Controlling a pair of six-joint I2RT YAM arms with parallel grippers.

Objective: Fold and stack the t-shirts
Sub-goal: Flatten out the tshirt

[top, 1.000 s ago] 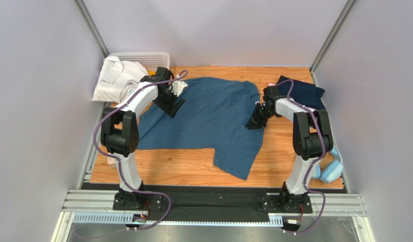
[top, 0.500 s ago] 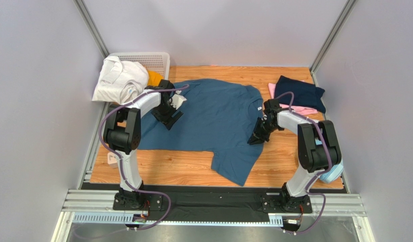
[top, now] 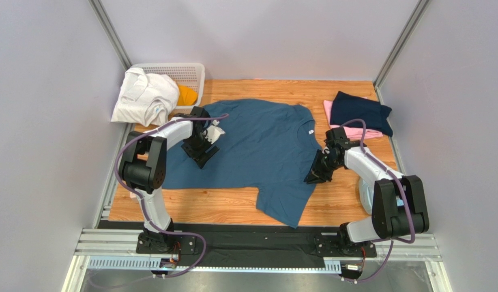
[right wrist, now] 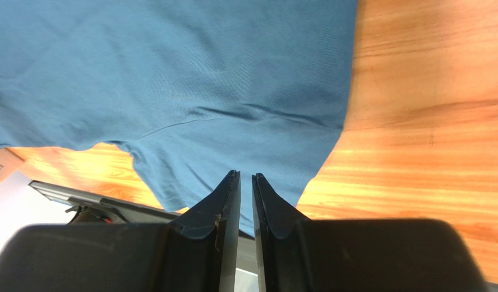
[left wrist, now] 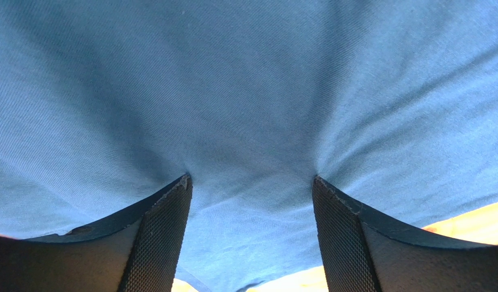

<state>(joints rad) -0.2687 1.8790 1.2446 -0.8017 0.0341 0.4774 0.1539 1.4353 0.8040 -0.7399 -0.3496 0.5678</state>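
A large slate-blue t-shirt point(top: 257, 152) lies spread flat on the wooden table point(top: 221, 207). My left gripper point(top: 201, 153) is open on its left part. In the left wrist view point(left wrist: 250, 178) both fingertips press into the cloth point(left wrist: 251, 91), which puckers at each tip. My right gripper point(top: 311, 176) is at the shirt's right edge near the sleeve. In the right wrist view point(right wrist: 245, 175) its jaws stand almost together with a thin empty slit, tips over the blue cloth point(right wrist: 172, 73). A folded navy t-shirt point(top: 360, 111) lies on a pink one point(top: 328, 111) at the back right.
A white lattice basket point(top: 184, 70) stands at the back left with a white garment point(top: 143, 97) draped over it and an orange one point(top: 185, 95) inside. Bare wood point(right wrist: 428, 121) shows right of the blue shirt. Metal frame posts rise at both back corners.
Both grippers have moved toward the near edge, and the blue shirt has slid that way with them. The right arm's elbow has swung out to the right. The right jaws narrowed a little.
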